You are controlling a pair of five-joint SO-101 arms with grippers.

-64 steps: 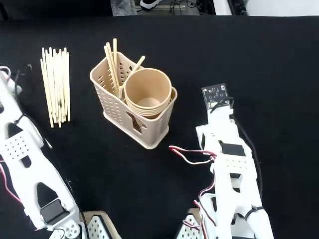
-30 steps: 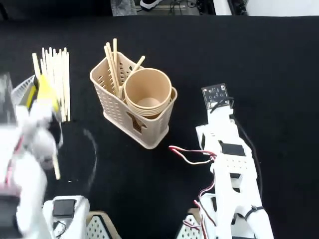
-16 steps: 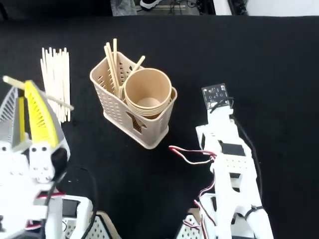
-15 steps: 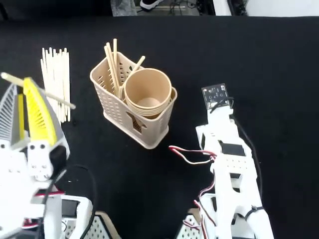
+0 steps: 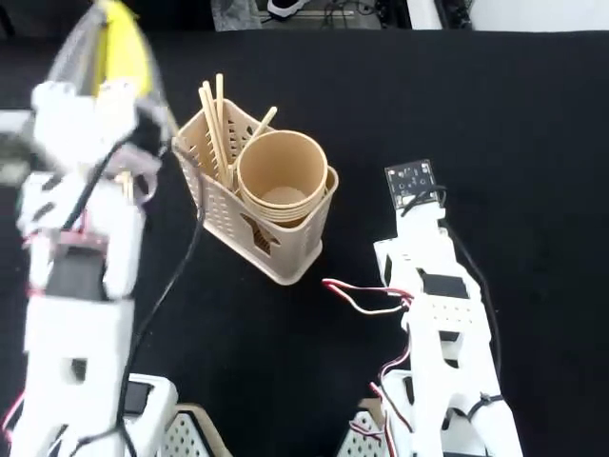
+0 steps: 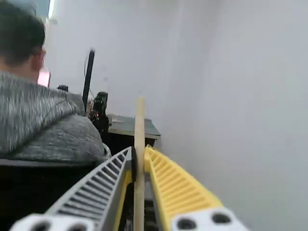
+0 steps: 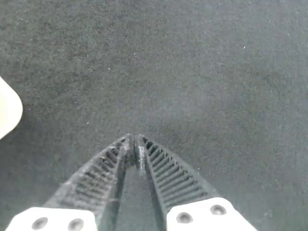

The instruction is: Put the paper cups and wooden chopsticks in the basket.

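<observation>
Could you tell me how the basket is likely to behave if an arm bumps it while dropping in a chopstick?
The basket looks like thin perforated plastic, so it is probably light and apt to slide on the black cloth. It stands tall on a narrow base, with chopsticks rising above its rim, so a nudge near the top might tip it.

Matt cloth table (image 5: 533,143), perforated plastic basket (image 5: 224,205), paper cups (image 5: 283,181), wooden chopsticks (image 5: 211,119)
</observation>
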